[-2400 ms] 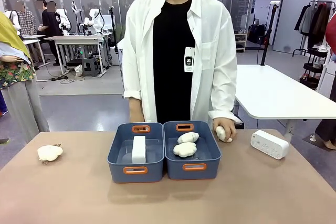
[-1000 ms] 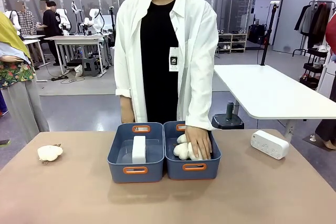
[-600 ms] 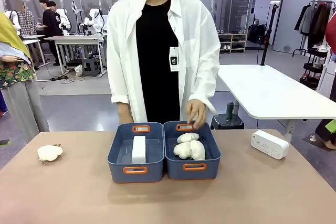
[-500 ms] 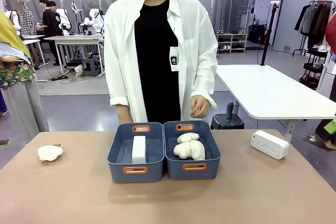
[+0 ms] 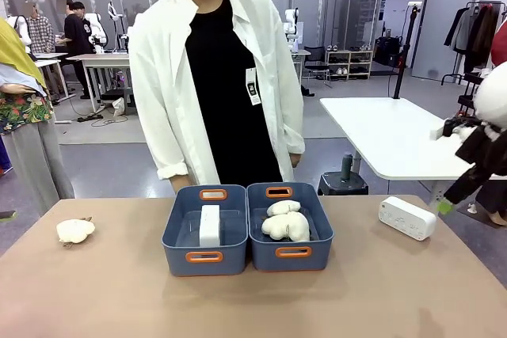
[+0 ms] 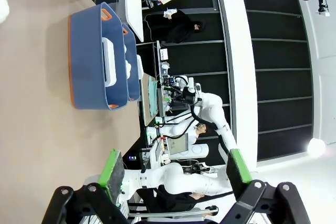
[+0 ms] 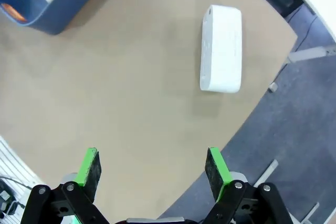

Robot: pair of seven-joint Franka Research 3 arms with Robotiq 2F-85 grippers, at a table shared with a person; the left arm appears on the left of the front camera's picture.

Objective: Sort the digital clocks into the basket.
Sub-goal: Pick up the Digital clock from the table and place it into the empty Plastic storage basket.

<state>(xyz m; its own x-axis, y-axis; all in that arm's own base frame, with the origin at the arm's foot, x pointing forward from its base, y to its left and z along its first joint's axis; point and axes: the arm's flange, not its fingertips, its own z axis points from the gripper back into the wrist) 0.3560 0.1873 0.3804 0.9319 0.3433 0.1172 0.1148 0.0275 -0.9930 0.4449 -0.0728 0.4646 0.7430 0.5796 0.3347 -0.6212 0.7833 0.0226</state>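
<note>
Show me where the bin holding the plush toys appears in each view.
Front view: the plush bin sits centre, right of its twin bin.
Left wrist view: plush bin upper left, behind its twin.
Right wrist view: plush bin top left corner, cut off.
Shared landmark: the tan table.

The basket (image 5: 178,259) sat on the table (image 5: 253,302) with a second bin (image 5: 265,257) just right of it, a person (image 5: 218,85) behind. One digital clock (image 5: 209,225) stood in the basket, plush lumps (image 5: 285,223) in the second bin. Another digital clock (image 5: 406,218) lay well right, a lone plush lump (image 5: 75,230) far left.
</note>
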